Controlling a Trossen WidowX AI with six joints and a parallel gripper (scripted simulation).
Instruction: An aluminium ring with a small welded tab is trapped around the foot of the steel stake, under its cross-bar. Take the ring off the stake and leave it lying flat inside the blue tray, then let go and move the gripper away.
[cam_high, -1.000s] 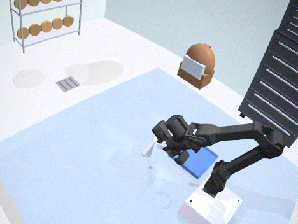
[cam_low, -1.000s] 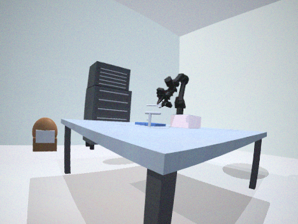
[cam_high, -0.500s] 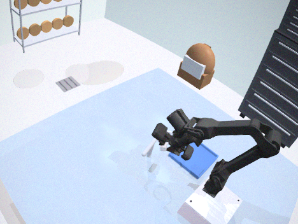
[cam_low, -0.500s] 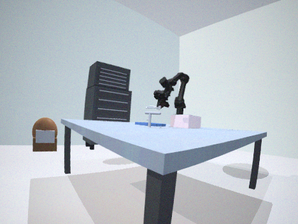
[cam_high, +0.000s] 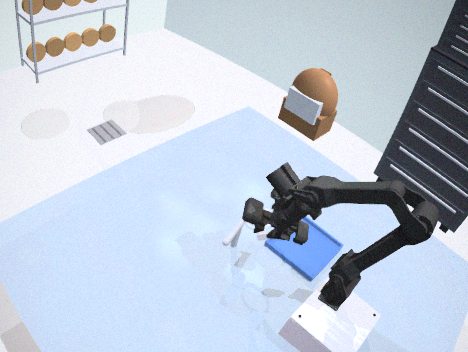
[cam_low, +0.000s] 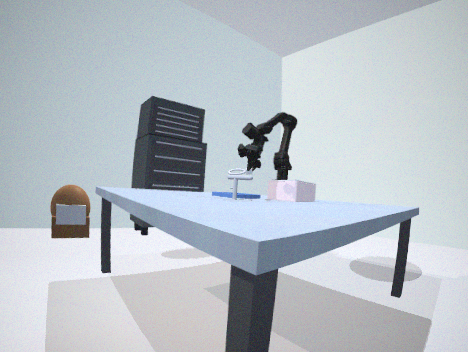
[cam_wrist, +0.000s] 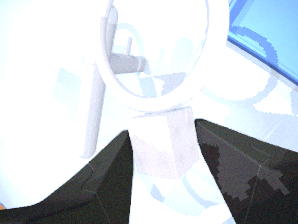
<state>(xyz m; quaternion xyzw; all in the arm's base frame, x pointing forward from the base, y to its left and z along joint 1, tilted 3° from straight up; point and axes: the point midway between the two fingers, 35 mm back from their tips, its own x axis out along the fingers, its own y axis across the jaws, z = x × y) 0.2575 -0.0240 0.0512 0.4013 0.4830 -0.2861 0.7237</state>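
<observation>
The steel stake stands on the table; its cross-bar (cam_high: 233, 233) (cam_low: 242, 177) (cam_wrist: 92, 115) tops the post (cam_low: 235, 189). The pale ring (cam_low: 237, 174) (cam_wrist: 218, 50) is above the cross-bar, off the foot, and its left band passes in front of the bar in the wrist view. Whether they touch cannot be told. My gripper (cam_high: 267, 232) (cam_low: 251, 168) (cam_wrist: 162, 126) is shut on the ring's block-like tab (cam_wrist: 165, 147). The blue tray (cam_high: 290, 263) (cam_low: 220, 194) (cam_wrist: 260, 30) lies beside the stake, at the upper right in the wrist view. Its visible floor in the top view shows no ring.
The arm's pale base block (cam_high: 332, 320) (cam_low: 291, 190) stands near the tray. The arm reaches over the tray from the right in the top view. A dark drawer cabinet (cam_high: 425, 125) (cam_low: 170, 150) and a brown round object (cam_high: 315, 92) (cam_low: 70, 197) stand beyond the table.
</observation>
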